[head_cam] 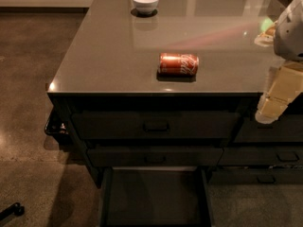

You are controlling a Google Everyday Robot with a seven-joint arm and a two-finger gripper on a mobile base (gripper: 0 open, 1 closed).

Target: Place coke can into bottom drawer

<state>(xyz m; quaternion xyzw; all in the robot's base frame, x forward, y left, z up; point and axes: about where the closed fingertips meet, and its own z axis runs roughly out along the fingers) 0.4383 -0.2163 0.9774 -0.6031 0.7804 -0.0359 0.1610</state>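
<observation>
White bowl [145, 3] upright on the grey countertop [109, 56]

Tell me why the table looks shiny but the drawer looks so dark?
Camera view: the counter mirrors pale light near the white bowl; the coke can casts a small shadow; the open bottom drawer lies in shade; the gripper hangs at the right edge.

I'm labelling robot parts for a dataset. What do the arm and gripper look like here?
The arm is a smooth, rounded white-grey housing. Below it, the gripper, at the far right and midway up the view, is cream-beige and built of blocky, stacked segments. No cables or markings show.
</observation>
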